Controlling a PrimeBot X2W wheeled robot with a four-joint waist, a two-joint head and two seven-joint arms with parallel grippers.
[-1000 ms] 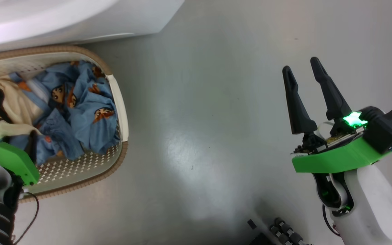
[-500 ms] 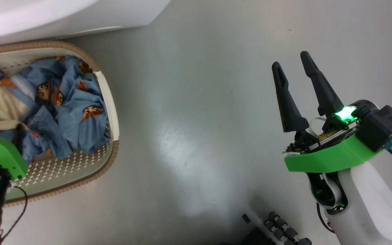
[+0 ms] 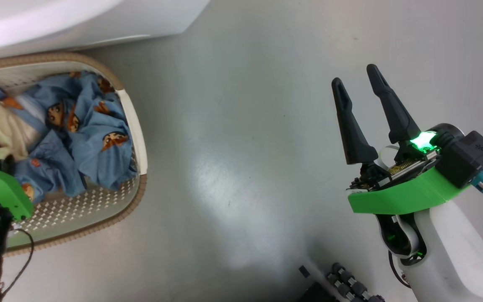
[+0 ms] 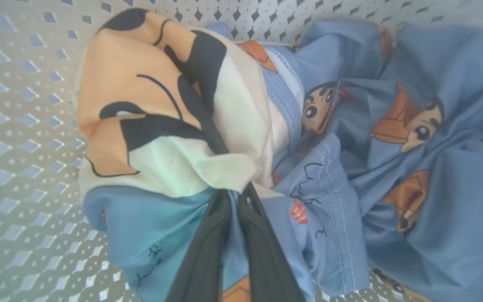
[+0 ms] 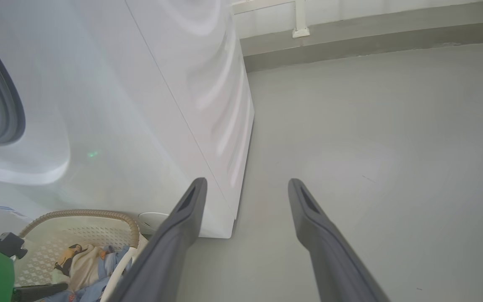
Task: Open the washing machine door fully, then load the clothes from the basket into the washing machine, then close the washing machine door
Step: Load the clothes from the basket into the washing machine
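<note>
Left claw (image 4: 236,193) is pinched tight on the clothes (image 4: 392,197) in the basket (image 4: 19,138) (right claw (image 3: 354,75) spread wide, holding nothing).

Overall light: bright, even and cool, from overhead, in all three views.
Glare: a broad pale sheen spreads over the grey floor (image 3: 241,126) in the head view; soft white streaks run down the side of the washing machine (image 5: 162,105) in the right wrist view.
Shadows: a dark patch pools at the head view's bottom edge; a thin dark line sits under the machine's base.
Green glow: the lamp (image 3: 424,140) behind the right gripper (image 3: 353,73) burns out to white at its core; a faint green fleck reflects on the machine's front.
Focus: the left wrist view is soft, with the left gripper (image 4: 236,189) smeared dark and the clothes (image 4: 392,176) only fairly sharp.
Distortion: the mesh of the basket (image 4: 15,126) stretches and blurs toward the left edge; the machine's straight edges lean.
</note>
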